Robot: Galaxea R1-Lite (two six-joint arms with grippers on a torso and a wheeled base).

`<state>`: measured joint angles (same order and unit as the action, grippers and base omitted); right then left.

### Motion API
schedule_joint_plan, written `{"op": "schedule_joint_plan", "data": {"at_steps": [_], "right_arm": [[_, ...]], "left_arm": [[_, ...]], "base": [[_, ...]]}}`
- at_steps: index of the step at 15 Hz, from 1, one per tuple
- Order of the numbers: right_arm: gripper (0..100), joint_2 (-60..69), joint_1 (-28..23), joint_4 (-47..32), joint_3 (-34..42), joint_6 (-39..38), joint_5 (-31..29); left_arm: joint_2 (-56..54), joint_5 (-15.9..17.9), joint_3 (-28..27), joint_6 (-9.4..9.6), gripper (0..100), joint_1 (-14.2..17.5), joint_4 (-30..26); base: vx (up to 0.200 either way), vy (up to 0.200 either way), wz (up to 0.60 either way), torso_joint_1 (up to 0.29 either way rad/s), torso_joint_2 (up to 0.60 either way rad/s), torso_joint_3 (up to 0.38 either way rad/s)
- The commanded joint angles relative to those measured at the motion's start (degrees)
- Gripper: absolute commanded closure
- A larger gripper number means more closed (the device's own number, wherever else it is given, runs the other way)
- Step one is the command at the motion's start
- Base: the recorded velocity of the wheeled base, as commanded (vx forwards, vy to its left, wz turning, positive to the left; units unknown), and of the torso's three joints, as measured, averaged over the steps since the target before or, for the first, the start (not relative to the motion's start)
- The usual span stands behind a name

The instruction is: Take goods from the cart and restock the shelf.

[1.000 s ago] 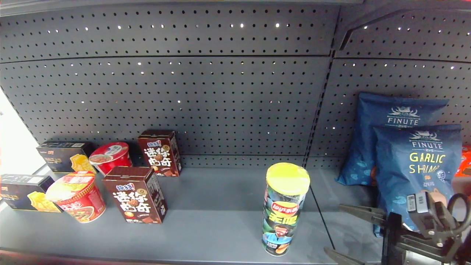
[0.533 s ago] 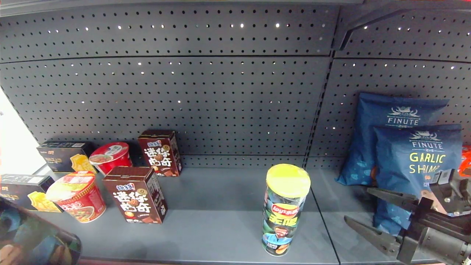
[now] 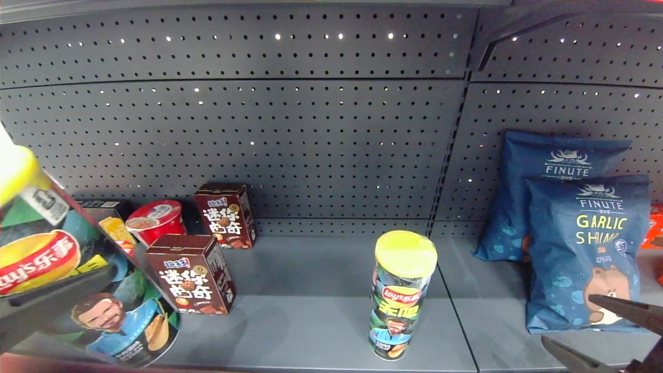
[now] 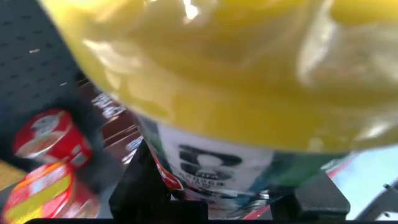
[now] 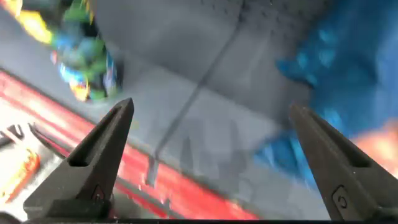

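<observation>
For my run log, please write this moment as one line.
left pincer: shut on tilted chips can before shelf | right pincer: open, by blue bags | second can: upright on shelf

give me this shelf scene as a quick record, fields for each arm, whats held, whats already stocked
left gripper: shut on a tilted chip can with a yellow lid, at the shelf's left front
right gripper: fingers open, empty, low in front of two blue snack bags
stocked: upright yellow-lidded chip can, two brown cardboard boxes, red noodle cup
surface: grey metal shelf with pegboard back
free spot: bare shelf between the boxes and the upright can
</observation>
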<state>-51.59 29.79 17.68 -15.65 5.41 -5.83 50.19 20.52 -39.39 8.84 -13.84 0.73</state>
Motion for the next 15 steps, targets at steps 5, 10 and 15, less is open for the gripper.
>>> {"op": "schedule_joint_plan", "data": {"at_steps": [5, 10, 15], "right_arm": [[0, 9.32, 0.09, -7.57, -2.72, -0.93, -1.64], [0, 7.91, 0.18, -7.31, -2.98, -4.80, -1.91], [0, 7.12, 1.06, -7.48, -2.54, -6.03, -1.56]], "left_arm": [[19.07, 0.40, -0.08, -0.58, 100, -5.06, 13.33], [27.24, 0.40, -2.98, -0.22, 100, -7.87, 15.35], [37.09, 2.16, -11.68, -0.58, 100, -11.39, 15.70]], "base": [[0.000, 0.000, 0.00, 0.000, 0.00, 0.000], [0.000, 0.000, 0.00, 0.000, 0.00, 0.000], [0.000, 0.000, 0.00, 0.000, 0.00, 0.000]]}}
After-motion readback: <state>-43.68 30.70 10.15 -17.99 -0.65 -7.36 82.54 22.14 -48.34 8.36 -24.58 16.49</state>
